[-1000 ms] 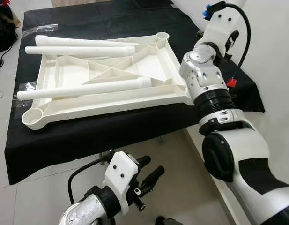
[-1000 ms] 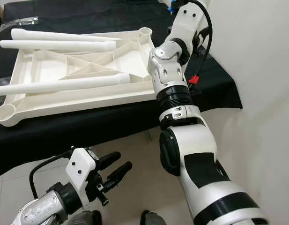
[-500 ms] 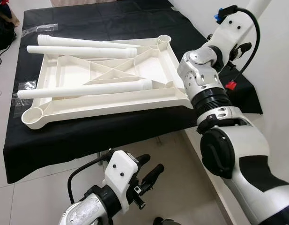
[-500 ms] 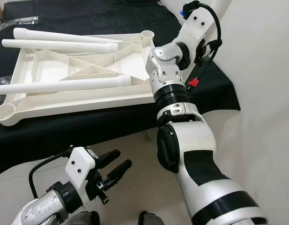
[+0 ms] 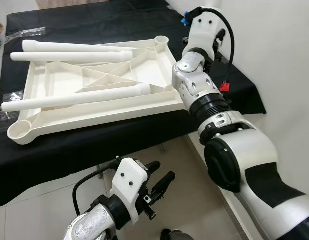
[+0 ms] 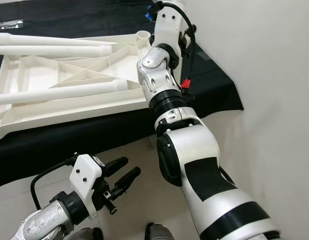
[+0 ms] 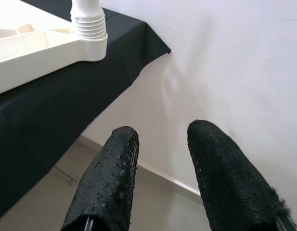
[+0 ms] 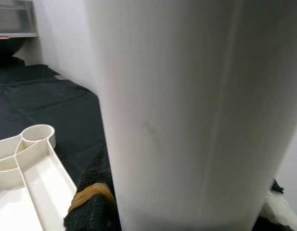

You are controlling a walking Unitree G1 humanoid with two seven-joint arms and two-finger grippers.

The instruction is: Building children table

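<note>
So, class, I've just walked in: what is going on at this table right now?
A humanoid robot is putting together a white plastic children's table. The upside-down tabletop lies on a black cloth, with three loose legs resting across it. The right gripper holds a fourth leg, and the left wrist view shows a leg standing in a corner socket. The left gripper waits low by the table edge, jaws open.

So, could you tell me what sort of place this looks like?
Probably a plain room at home: an upturned white tabletop with loose legs on a black-draped table, pale tiled floor, white wall.
</note>
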